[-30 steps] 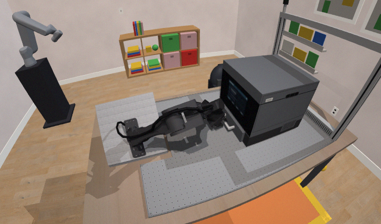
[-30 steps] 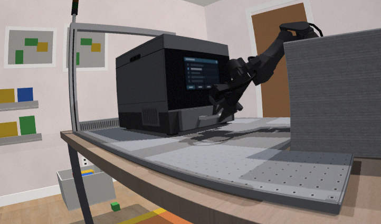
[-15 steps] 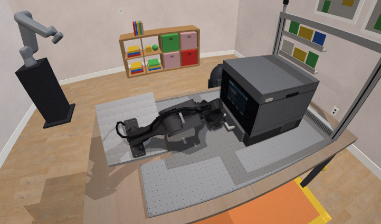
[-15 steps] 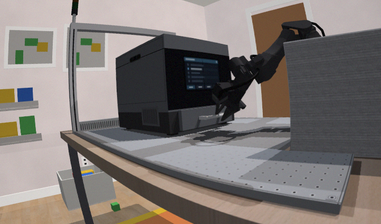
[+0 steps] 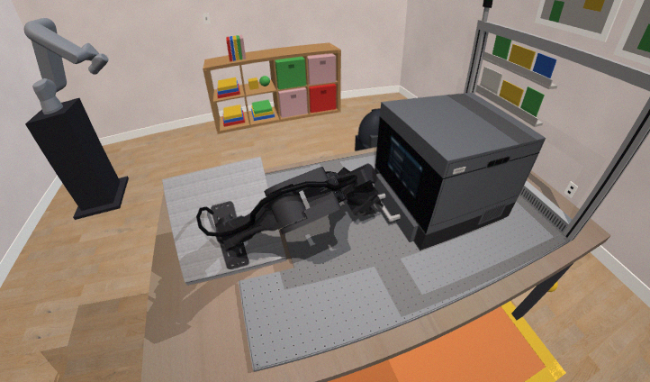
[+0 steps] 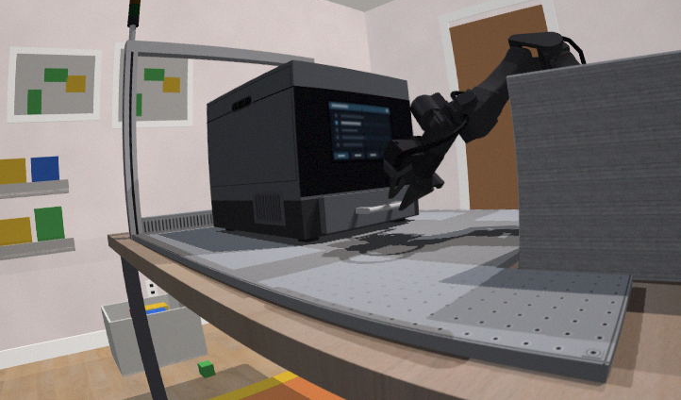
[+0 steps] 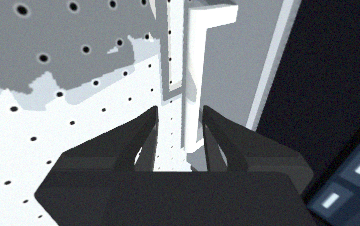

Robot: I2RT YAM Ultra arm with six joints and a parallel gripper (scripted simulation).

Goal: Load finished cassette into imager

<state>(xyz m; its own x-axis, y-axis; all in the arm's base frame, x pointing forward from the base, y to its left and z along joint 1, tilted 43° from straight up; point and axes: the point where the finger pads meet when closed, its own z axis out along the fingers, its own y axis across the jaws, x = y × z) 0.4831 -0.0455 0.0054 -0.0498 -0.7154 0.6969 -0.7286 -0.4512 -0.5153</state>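
The gel imager IM (image 5: 460, 132) (image 6: 261, 139) is a dark grey box with a lit screen, standing on the perforated bench plate. Its drawer front (image 5: 403, 220) (image 6: 341, 210) sits close against the body at the bottom. The drawer's white bar handle (image 5: 391, 213) (image 6: 373, 208) (image 7: 194, 75) sticks out from it. My gripper (image 5: 377, 204) (image 6: 404, 202) (image 7: 180, 112) is open. Its fingers stand to either side of the handle's near end, with a gap on the left side. The cassette FINISHED is not in view in any frame, and the glass is hidden.
A tall grey ribbed panel (image 5: 215, 181) (image 6: 592, 164) stands beside the arm's base (image 5: 230, 224). A dark domed object (image 5: 366, 128) sits behind IM. A metal frame post (image 5: 600, 181) (image 6: 133, 139) rises at the bench's far side.
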